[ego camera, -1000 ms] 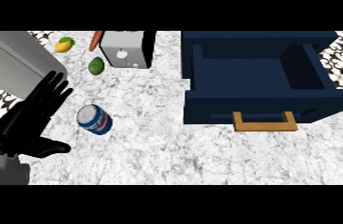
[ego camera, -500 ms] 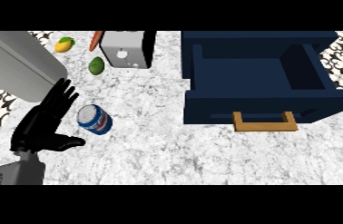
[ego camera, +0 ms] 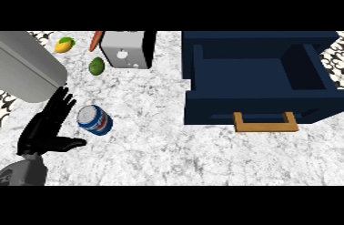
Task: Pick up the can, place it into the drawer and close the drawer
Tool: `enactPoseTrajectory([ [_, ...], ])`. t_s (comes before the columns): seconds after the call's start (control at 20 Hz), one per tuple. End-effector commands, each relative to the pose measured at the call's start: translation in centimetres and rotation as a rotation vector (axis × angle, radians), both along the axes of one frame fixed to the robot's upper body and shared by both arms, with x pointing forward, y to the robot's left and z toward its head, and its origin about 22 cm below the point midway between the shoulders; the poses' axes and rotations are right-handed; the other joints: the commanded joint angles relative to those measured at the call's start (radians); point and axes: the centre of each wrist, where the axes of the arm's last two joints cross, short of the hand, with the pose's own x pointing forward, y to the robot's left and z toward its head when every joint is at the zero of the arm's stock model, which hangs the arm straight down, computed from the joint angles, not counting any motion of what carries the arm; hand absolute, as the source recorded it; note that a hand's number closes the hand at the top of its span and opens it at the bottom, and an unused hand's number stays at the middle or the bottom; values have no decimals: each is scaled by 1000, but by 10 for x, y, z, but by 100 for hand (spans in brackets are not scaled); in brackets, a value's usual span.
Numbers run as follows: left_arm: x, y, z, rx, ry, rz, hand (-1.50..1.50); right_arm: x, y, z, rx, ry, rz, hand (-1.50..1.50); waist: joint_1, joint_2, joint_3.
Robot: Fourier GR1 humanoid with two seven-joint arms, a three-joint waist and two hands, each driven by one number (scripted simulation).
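A blue and white can (ego camera: 94, 120) stands on the marble counter at the left. My left hand (ego camera: 46, 128) is just left of it, open, fingers straight and pointing up the view, thumb stretched out below the can. A narrow gap shows between hand and can. The navy drawer (ego camera: 262, 106) stands pulled open at the upper right, its inside bare, with a wooden handle (ego camera: 265, 122) on its front. My right hand does not show.
A grey toaster (ego camera: 128, 48) sits at the back, with a carrot (ego camera: 96, 41), a lemon (ego camera: 64, 45) and a green fruit (ego camera: 97, 66) beside it. A large grey rounded body (ego camera: 27, 69) fills the upper left corner.
My left hand has slid right and slightly down, closing in on the can; its forearm now shows at the lower left. The can and drawer have not moved.
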Motion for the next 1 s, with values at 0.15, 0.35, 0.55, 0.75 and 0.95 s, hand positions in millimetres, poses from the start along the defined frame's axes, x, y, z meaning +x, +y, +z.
enactPoseTrajectory([
  [0.15, 6, 8, -34, 0, 53, -1, -150, -3, 8, 20, 4, 4, 15, -150, -5, 2, -1],
  [0.35, 5, 9, -58, 8, 53, -5, -150, -8, -3, 9, -15, 1, 3, -150, -8, 2, -1],
  [0.55, -2, 11, -48, -35, 68, 6, -150, 3, 5, 18, -4, 11, 12, -150, 5, -1, 0],
  [0.75, 3, 1, -72, -52, 86, -19, -150, -13, 10, 24, 10, 6, -5, -150, -2, 0, 0],
  [0.95, 8, -29, -90, -72, 89, -29, -150, 1, 4, 6, 3, -5, -12, -150, -3, 2, 0],
])
